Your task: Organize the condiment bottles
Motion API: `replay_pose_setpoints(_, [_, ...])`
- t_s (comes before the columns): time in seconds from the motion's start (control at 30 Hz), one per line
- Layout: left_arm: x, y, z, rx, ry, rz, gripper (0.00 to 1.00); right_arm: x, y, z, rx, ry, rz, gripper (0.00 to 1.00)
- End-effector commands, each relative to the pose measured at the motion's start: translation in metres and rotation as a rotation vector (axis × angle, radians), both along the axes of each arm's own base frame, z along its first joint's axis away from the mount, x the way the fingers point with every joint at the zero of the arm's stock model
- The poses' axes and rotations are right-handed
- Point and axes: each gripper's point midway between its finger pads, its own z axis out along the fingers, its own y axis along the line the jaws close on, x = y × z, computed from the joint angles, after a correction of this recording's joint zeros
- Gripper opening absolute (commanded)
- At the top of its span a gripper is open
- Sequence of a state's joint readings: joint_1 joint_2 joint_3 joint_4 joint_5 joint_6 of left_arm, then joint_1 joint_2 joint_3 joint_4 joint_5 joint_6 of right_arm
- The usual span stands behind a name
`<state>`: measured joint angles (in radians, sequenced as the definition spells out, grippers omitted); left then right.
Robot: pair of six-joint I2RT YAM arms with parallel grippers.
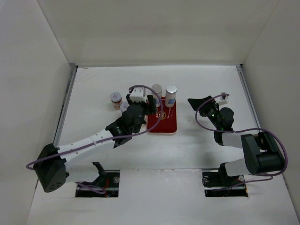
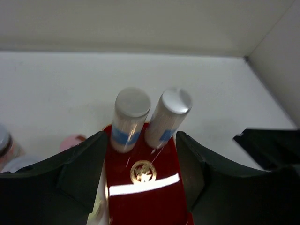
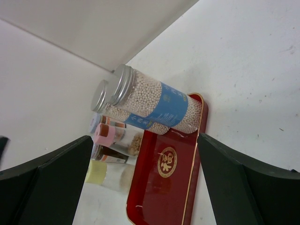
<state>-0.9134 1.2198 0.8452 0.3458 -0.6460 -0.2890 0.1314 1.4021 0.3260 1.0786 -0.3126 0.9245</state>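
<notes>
Two tall condiment bottles with silver caps [image 1: 157,92] [image 1: 171,94] stand on the far end of the red tray [image 1: 166,124]. They also show in the left wrist view [image 2: 130,119] [image 2: 168,117] and in the right wrist view [image 3: 154,105]. Left of the tray stand small jars: a pink-lidded one [image 1: 116,98] [image 3: 110,133], a whitish-lidded one [image 1: 124,107], a dark-filled one [image 3: 112,153] and a yellow-lidded one [image 3: 99,172]. My left gripper [image 1: 149,108] [image 2: 140,157] is open and empty over the tray, just short of the tall bottles. My right gripper [image 1: 198,104] [image 3: 144,140] is open and empty, right of the tray.
White walls close in the table on the left, far and right sides. The left arm lies across the small jars beside the tray and hides some in the top view. The right gripper's dark body [image 2: 272,145] shows at the right of the left wrist view.
</notes>
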Motion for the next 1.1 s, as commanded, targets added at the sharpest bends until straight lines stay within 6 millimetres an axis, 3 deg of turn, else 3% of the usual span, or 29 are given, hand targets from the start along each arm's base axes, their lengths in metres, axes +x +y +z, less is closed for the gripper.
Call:
replay_pose_setpoints(0.0, [-0.019, 0.029, -0.073, 0.106, 0.173, 0.043, 0.59, 0.005, 0.001, 0.021, 0.018, -0.079, 0.003, 1.0])
replay_pose_setpoints(0.17, [-0.023, 0.051, -0.115, 0.158, 0.24, 0.086, 0.73, 0.006, 0.001, 0.018, 0.017, -0.07, 0.003, 1.0])
replay_pose_setpoints(0.37, [-0.008, 0.051, -0.143, 0.204, 0.29, 0.116, 0.73, 0.007, 0.002, 0.016, 0.016, -0.064, 0.003, 1.0])
replay_pose_setpoints(0.53, [0.006, 0.054, -0.153, 0.192, 0.309, 0.121, 0.7, 0.009, 0.003, 0.016, 0.015, -0.063, 0.008, 1.0])
replay_pose_setpoints(0.63, [0.013, 0.056, -0.15, 0.177, 0.307, 0.126, 0.64, 0.009, 0.004, 0.016, 0.016, -0.064, 0.013, 1.0])
replay_pose_setpoints(0.8, [0.016, 0.054, -0.144, 0.163, 0.293, 0.124, 0.4, 0.009, 0.004, 0.016, 0.016, -0.062, 0.014, 1.0])
replay_pose_setpoints(0.9, [0.011, 0.054, -0.125, 0.136, 0.257, 0.12, 0.33, 0.009, 0.004, 0.014, 0.015, -0.058, 0.014, 1.0])
replay_pose_setpoints(1.07, [-0.004, 0.044, -0.081, 0.08, 0.172, 0.09, 0.31, 0.009, 0.004, 0.015, 0.015, -0.059, 0.016, 1.0])
